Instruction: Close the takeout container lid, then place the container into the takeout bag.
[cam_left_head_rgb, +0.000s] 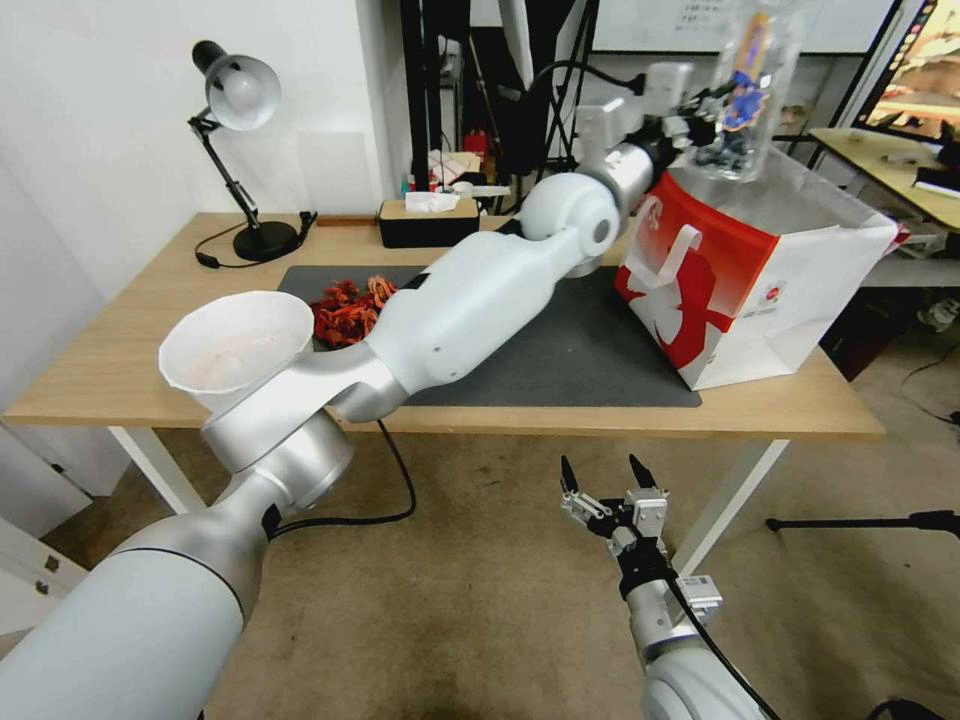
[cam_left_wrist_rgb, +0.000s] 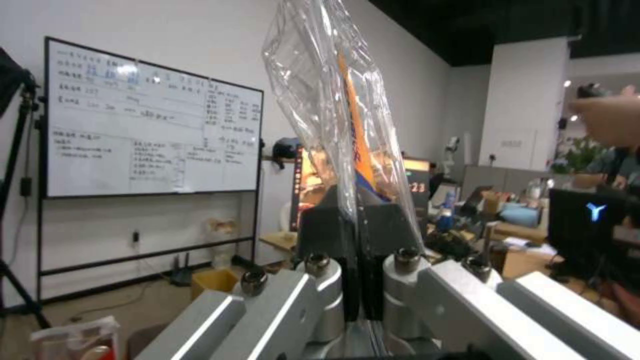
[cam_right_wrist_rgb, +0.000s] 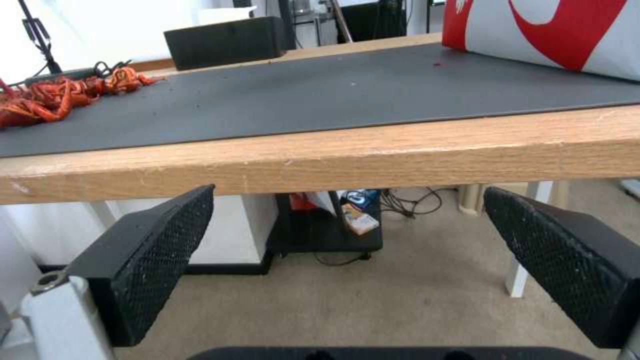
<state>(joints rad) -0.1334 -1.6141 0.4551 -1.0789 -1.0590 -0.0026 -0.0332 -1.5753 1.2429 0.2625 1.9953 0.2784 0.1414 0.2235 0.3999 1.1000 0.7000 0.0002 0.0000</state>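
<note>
My left gripper reaches far out over the open top of the red-and-white takeout bag and is shut on the clear takeout container. The container hangs on edge above the bag's mouth, with something blue and orange showing through its plastic. In the left wrist view the fingers pinch the clear plastic, and my left gripper shows no gap. I cannot tell the lid apart from the tray, nor whether it is closed. My right gripper waits open below the table's front edge, with nothing between its pads.
A big white bowl sits at the table's front left, with a red-orange heap beside it on the black mat. A black tissue box and a desk lamp stand at the back. The table's wooden edge runs just above the right gripper.
</note>
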